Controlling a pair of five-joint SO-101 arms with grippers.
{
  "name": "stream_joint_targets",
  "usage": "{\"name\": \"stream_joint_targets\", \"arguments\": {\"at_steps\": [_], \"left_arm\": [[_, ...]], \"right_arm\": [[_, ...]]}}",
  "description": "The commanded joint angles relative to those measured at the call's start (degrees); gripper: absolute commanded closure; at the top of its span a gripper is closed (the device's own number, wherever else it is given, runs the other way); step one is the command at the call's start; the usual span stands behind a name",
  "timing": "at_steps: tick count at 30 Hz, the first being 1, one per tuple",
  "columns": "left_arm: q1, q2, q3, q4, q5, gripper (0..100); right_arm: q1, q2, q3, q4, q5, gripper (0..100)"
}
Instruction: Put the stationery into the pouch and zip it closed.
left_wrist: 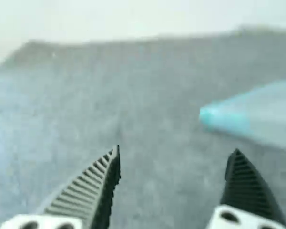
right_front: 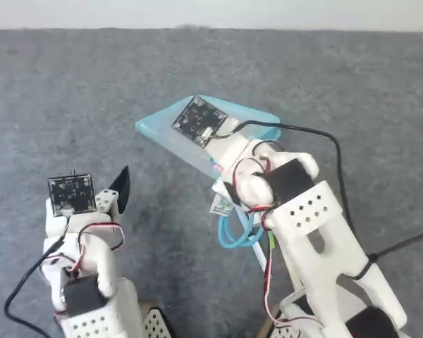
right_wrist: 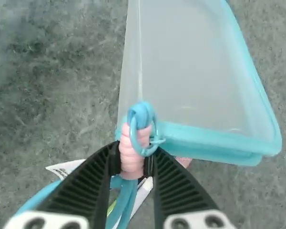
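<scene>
Lit brightly and evenly from overhead, with soft diffuse light. Cast only a faint, soft-edged shadow on the grey desk (right_front: 70,84) beside the pouch (right_front: 162,125). Blurred heavily past the left end effector (left_wrist: 176,151), smearing desk and pouch edge. Focused sharply on the pink tab (right_wrist: 132,162) in the right end effector (right_wrist: 134,150), with a mild sheen on the clear plastic.

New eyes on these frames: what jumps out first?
The translucent blue pouch mid-table, with the right gripper shut on a pink piece at its teal edge. The left gripper sits open over grey carpet, apart from the pouch.
</scene>
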Motion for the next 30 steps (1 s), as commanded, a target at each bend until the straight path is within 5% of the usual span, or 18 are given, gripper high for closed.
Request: {"name": "stream_joint_targets", "arguments": {"at_steps": [1,8,19,30], "left_arm": [[6.07,11.69,-17.1,3.34,4.84,67],[15.12,37.01,-39.52,17.76,8.79,67],[23.47,13.27,-35.74,22.77,0.62,67],[28.92,12.57,-33.36,21.98,0.18,67]], "right_arm": [[-4.44,-6.2,-3.69,-0.92,0.18,99.1],[-6.37,-21.14,0.18,0.66,1.41,99.1],[-6.29,-22.81,8.18,-5.76,1.67,99.1],[-6.37,-16.31,8.09,-10.15,-0.53,99.1]]}}
